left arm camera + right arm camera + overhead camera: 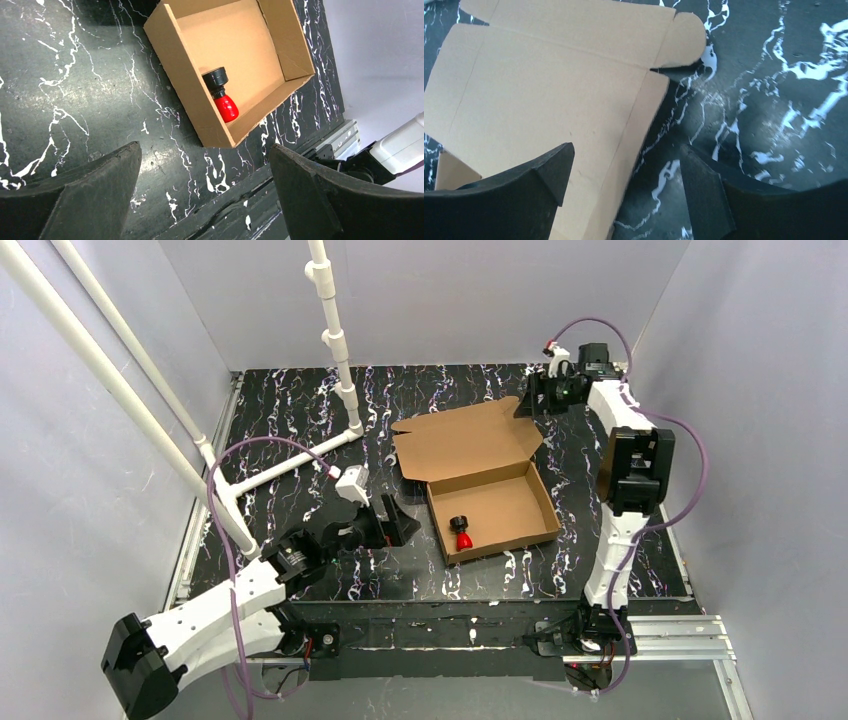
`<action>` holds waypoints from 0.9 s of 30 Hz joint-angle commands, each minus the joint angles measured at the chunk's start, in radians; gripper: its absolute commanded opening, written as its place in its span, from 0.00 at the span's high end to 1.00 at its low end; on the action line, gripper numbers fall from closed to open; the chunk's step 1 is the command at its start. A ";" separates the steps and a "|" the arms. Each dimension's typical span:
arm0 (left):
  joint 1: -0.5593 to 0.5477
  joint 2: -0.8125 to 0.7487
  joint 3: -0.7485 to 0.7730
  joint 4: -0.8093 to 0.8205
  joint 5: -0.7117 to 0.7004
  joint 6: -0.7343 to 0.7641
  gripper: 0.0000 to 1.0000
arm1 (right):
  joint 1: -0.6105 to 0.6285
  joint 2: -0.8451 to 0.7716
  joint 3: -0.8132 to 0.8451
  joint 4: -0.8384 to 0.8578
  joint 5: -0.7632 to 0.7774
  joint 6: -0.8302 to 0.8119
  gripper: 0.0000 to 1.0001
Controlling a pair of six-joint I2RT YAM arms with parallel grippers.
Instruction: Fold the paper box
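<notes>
The paper box (500,502) is a brown cardboard tray on the black marbled table, its lid (465,445) lying open and flat toward the far side. A small red and black object (462,533) lies in the tray's near-left corner. My left gripper (395,520) hovers open just left of the tray; in the left wrist view the box (240,45) and the red object (222,97) are beyond the empty gripper (205,155). My right gripper (530,400) stands open at the lid's far-right corner. The right wrist view has the lid's side flap (644,115) reaching between the jaws of the gripper (626,155).
A white pipe frame (335,350) stands at the back left, one bar running along the table. An aluminium rail (660,635) lines the near right edge. Grey walls close in the table on three sides.
</notes>
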 commanded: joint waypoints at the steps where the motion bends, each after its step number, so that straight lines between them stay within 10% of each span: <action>1: 0.009 -0.039 0.035 -0.065 -0.050 -0.034 0.02 | 0.017 0.065 0.080 0.030 -0.001 0.092 0.20; 11: 0.008 -0.116 0.013 -0.105 -0.073 -0.098 0.02 | 0.000 0.073 0.031 0.196 -0.067 0.235 0.99; 17: 0.050 -0.095 -0.046 0.113 -0.097 -0.053 0.02 | -0.094 -0.217 -0.578 0.975 -0.412 0.565 0.99; 27: 0.221 0.244 -0.061 0.602 -0.016 0.038 0.02 | -0.107 -0.366 -0.782 1.342 -0.433 0.745 0.99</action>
